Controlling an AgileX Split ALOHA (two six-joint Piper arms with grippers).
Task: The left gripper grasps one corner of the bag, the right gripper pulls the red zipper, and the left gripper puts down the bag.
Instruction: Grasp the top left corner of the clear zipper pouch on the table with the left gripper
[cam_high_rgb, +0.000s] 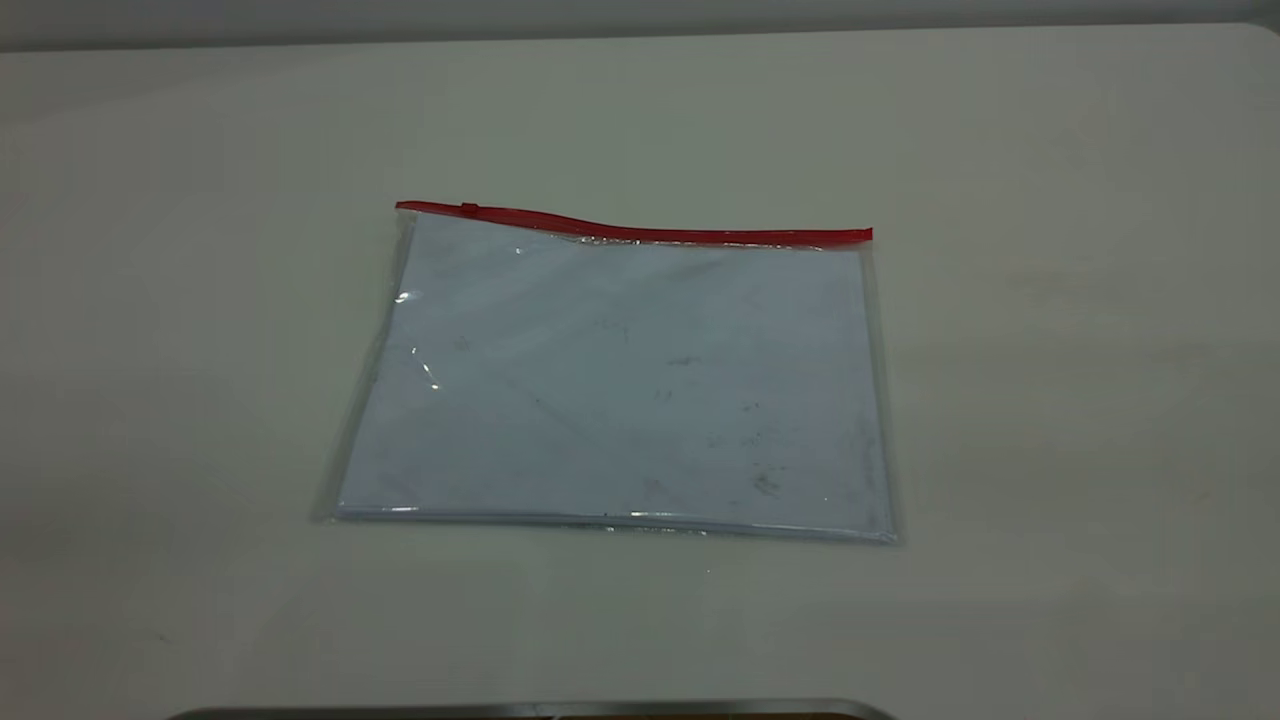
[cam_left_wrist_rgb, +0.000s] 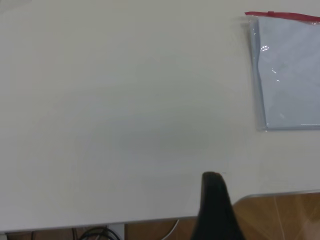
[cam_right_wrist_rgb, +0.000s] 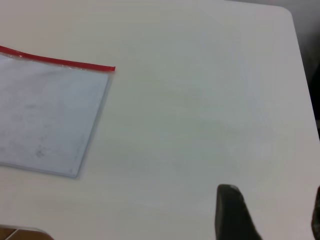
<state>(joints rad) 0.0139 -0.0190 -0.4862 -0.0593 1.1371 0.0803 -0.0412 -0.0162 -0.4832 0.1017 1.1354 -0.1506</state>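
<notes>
The bag (cam_high_rgb: 615, 385) lies flat on the white table (cam_high_rgb: 1050, 400), alone, nothing touching it. The red zipper (cam_high_rgb: 640, 232) runs along its far edge, the slider tab (cam_high_rgb: 468, 209) sitting near the left end. The left gripper (cam_left_wrist_rgb: 216, 210) hangs well off the bag's left side; only one finger shows, but it is open. The right gripper (cam_right_wrist_rgb: 272, 215) waits well off the bag's right side, released, fingers apart.
</notes>
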